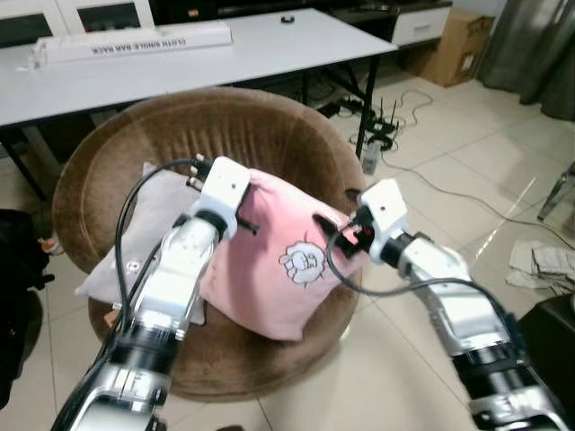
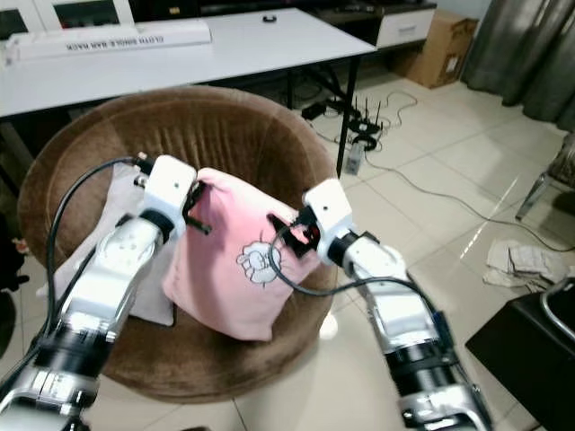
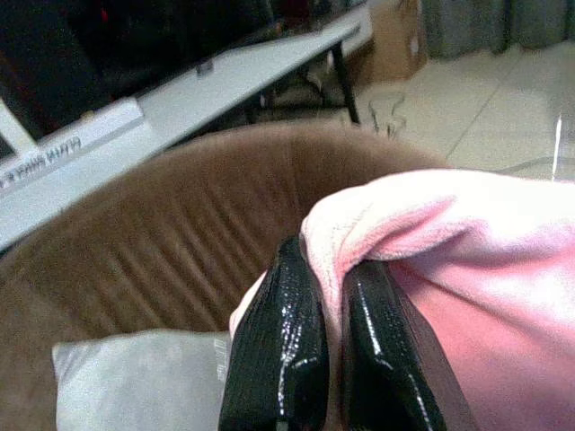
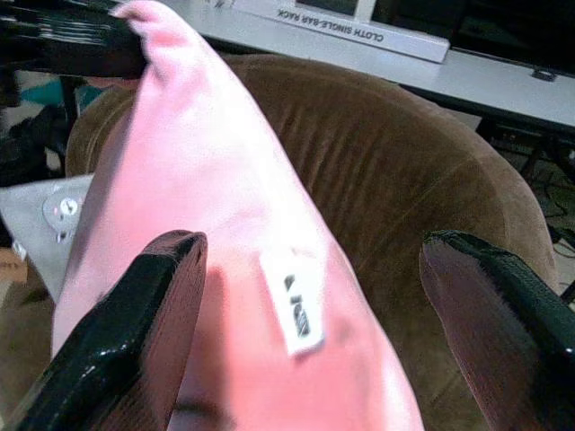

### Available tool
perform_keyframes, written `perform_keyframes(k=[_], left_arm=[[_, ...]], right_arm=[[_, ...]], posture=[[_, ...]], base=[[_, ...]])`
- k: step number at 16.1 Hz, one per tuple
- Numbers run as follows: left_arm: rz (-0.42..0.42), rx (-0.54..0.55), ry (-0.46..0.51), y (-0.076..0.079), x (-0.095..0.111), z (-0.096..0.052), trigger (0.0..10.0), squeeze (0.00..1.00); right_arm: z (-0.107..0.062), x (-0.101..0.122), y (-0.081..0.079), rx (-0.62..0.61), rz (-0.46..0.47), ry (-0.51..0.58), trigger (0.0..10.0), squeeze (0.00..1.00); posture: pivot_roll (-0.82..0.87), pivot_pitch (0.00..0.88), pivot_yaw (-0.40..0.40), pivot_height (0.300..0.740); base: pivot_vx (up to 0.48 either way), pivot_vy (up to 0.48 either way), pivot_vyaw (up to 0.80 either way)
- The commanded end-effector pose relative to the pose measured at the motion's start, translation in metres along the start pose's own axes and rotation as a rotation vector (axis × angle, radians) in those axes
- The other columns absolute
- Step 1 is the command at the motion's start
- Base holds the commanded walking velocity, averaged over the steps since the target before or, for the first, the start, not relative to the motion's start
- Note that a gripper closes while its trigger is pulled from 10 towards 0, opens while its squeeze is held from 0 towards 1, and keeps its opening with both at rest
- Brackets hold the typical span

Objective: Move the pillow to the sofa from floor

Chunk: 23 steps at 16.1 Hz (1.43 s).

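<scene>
Pink and plush, the pillow (image 1: 283, 265) is standing on the brown sofa (image 1: 260, 135), leaning beside a grey cushion (image 1: 148, 229) on its left. The left hand (image 3: 331, 350) is pinching the pillow's top left corner with fingers pressed together, while the right hand (image 4: 346, 332) is hanging spread around its right edge. A white desk (image 1: 269, 45) is standing beyond.

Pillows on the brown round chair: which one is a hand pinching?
The pink plush pillow with the cartoon print; the left hand pinches its corner. The grey pillow lies untouched.
</scene>
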<state>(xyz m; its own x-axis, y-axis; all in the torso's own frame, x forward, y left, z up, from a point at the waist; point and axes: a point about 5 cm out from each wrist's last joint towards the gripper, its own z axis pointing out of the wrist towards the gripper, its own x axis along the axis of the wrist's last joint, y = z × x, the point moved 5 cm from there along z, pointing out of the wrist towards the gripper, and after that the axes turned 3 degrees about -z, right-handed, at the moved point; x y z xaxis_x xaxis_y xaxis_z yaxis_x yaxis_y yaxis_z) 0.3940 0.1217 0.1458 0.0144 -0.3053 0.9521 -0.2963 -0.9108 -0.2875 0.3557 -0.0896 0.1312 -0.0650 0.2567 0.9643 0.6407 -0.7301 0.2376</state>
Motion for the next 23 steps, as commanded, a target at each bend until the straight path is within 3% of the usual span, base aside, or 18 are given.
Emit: perform_keyframes(k=[1,3,6,9,11,12,13,16,23], left_arm=[[-0.005,0.027,0.016,-0.007,0.008,0.003,10.0,0.00],[-0.025,0.077,-0.041,-0.014,-0.002,0.013,10.0,0.00],[-0.038,0.144,-0.137,-0.022,-0.025,0.021,10.0,0.00],[-0.148,0.197,-0.200,-0.025,-0.050,0.025,10.0,0.00],[-0.190,0.217,-0.189,-0.025,-0.056,0.025,10.0,0.00],[-0.195,0.229,-0.181,-0.027,-0.056,0.025,10.0,0.61],[-0.207,0.247,-0.184,-0.031,-0.057,0.025,10.0,1.00],[-0.205,0.361,-0.140,-0.067,-0.042,0.025,10.0,1.00],[-0.150,0.428,-0.066,-0.103,-0.023,0.020,10.0,1.00]], right_arm=[[0.000,0.007,-0.002,0.021,-0.024,0.024,10.0,0.00],[-0.003,0.008,0.000,0.023,-0.025,0.024,10.0,0.00],[-0.008,0.005,-0.014,0.087,-0.038,0.009,10.0,0.00],[-0.013,-0.004,-0.035,0.162,-0.080,-0.035,10.0,0.00],[-0.015,-0.012,-0.037,0.118,-0.098,-0.083,10.0,0.00],[-0.018,-0.014,-0.039,0.105,-0.096,-0.095,10.0,0.00],[-0.019,-0.015,-0.041,0.097,-0.090,-0.105,10.0,0.00],[-0.028,-0.014,-0.051,0.102,-0.075,-0.119,10.0,0.00],[-0.024,-0.015,-0.044,0.030,-0.054,-0.143,10.0,0.00]], posture=[[0.04,0.000,0.016,0.740],[0.03,0.000,0.007,0.740],[0.00,0.000,0.000,0.740],[-0.03,0.000,-0.003,0.740],[-0.07,0.000,-0.009,0.740],[-0.08,0.000,-0.011,0.740],[-0.09,0.000,-0.011,0.740],[-0.13,0.000,0.001,0.740],[-0.10,0.000,0.004,0.740]], base=[[0.000,0.000,0.00],[0.000,0.000,0.00],[0.000,0.000,0.00],[0.000,0.000,0.00],[0.000,0.000,0.00],[0.000,0.000,0.00],[0.000,0.000,0.00],[0.000,0.000,0.00],[0.000,0.000,0.00]])
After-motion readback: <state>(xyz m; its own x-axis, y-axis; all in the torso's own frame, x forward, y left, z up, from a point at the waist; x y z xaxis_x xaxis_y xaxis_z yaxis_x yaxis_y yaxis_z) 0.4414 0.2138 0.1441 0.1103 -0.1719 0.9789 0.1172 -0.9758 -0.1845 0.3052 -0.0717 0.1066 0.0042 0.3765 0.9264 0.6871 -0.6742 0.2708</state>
